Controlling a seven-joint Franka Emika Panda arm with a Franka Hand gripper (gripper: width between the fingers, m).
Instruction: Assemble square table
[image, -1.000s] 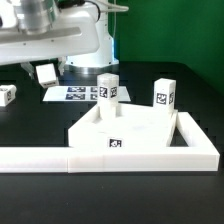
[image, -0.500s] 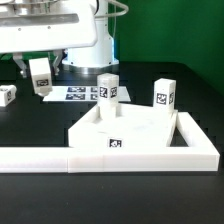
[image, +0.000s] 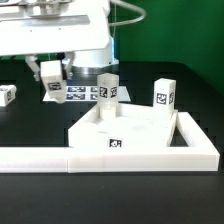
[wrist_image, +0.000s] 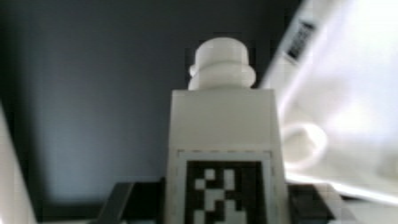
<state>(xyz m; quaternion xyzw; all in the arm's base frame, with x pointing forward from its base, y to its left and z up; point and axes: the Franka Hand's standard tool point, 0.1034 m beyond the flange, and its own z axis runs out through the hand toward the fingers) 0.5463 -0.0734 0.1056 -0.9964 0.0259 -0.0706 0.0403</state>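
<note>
The white square tabletop lies against the L-shaped barrier, with a tag on its front rim. Two tagged white legs stand upright on it, one on the left and one on the right. My gripper is shut on a third leg and holds it in the air, to the exterior view's left of the tabletop. In the wrist view this leg fills the middle, its round peg pointing away, with dark fingers at both sides. A fourth leg lies at the far left.
The long white L-shaped barrier runs along the front and up the tabletop's right side. The marker board lies flat behind the tabletop, below the held leg. The arm's white base stands at the back.
My gripper has carried the held leg toward the exterior view's right, nearer the tabletop and its left leg. The parts on the table have not moved.
</note>
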